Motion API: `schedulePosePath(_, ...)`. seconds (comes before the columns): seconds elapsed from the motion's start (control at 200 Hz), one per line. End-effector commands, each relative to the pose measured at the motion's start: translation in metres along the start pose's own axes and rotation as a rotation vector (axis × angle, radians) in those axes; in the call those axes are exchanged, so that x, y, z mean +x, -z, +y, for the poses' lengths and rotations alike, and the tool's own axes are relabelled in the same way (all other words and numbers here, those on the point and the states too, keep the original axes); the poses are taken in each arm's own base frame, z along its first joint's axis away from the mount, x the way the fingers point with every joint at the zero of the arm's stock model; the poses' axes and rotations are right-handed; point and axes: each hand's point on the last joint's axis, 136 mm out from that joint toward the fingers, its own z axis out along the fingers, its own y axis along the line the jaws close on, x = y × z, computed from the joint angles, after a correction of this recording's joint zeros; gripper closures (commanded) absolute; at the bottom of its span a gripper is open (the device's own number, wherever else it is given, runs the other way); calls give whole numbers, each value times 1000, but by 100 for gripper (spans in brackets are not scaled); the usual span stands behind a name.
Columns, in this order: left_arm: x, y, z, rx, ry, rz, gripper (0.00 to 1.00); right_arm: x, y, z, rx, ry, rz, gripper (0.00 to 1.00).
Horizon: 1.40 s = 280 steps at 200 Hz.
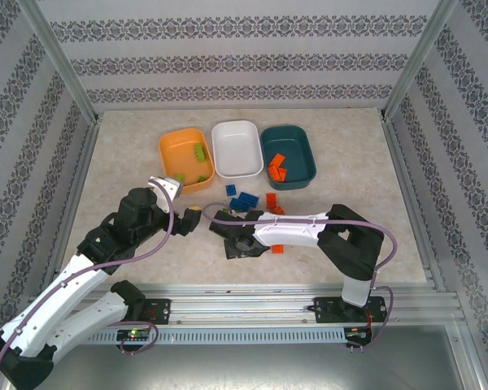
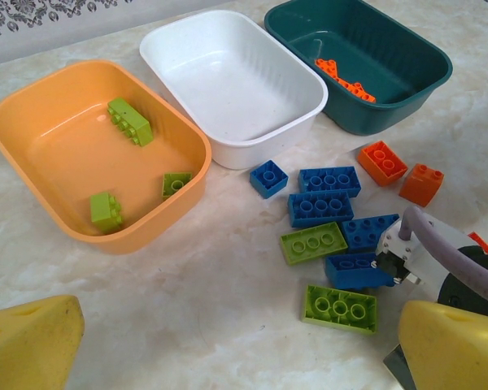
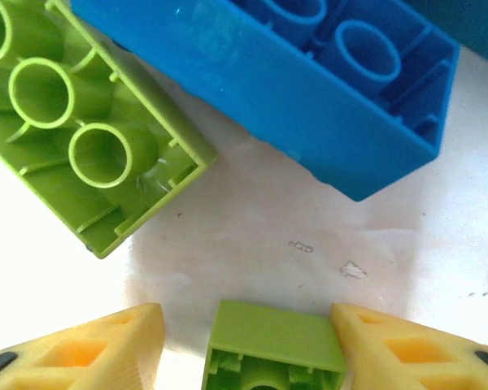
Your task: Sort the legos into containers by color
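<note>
Right jaws are down in the loose pile of small blue, lime and orange-red plastic bricks [image 2: 321,208] on the beige marbled surface [image 2: 187,276]. They're open around a little lime green brick [image 3: 272,337], with one pad [image 3: 390,349] touching it. Left jaws gape wide near the shallow orange plastic tub [image 2: 65,162], which holds three lime bricks [image 2: 130,122]. The dark teal tub [image 2: 390,49] has orange-red bricks [image 2: 346,81], and the white tub [image 2: 228,81] sits between them.

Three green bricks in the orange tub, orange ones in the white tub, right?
No. The orange bricks lie in the dark teal tub, not the white tub; the left wrist view shows it. Three green bricks in the orange tub is right.
</note>
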Motion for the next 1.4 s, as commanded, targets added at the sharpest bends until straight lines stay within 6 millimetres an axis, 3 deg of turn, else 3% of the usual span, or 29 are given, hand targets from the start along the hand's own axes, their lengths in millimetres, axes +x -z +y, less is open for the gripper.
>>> schedulePosePath(0.0, -9, 6, 2, -8, -6, -34, 0, 6, 0, 1, -11, 15, 10, 53)
schedulePosePath(0.06, -9, 6, 3, -9, -6, -35, 0, 5, 1, 0, -9, 15, 6, 60)
schedulePosePath(0.21, -9, 6, 3, -8, -6, -36, 0, -2, 17, -7, 18, 23, -36, 62)
schedulePosePath(0.41, -11, 8, 4, -17, -4, -45, 0, -25, 60, -9, -47, 19, -142, 62)
schedulePosePath(0.575, -14, 14, 18, -91, 4, -63, 0, -68, 99, 10, -252, 8, -255, 62)
schedulePosePath(0.759, -17, 34, 47, -250, 31, -121, 0, -137, 125, 35, -439, 18, -346, 62)
schedulePosePath(0.979, -20, 40, 51, -270, 34, -158, 0, -215, 130, 90, -662, 58, -344, 62)
schedulePosePath(1.084, -18, 34, 49, -263, 24, -130, 0, -240, 119, 115, -685, 100, -328, 61)
schedulePosePath(1.244, -15, 26, 45, -248, 12, -98, 0, -275, 90, 128, -638, 98, -319, 61)
schedulePosePath(1.394, -14, 22, 43, -235, 4, -82, 0, -288, 64, 134, -600, 106, -300, 60)
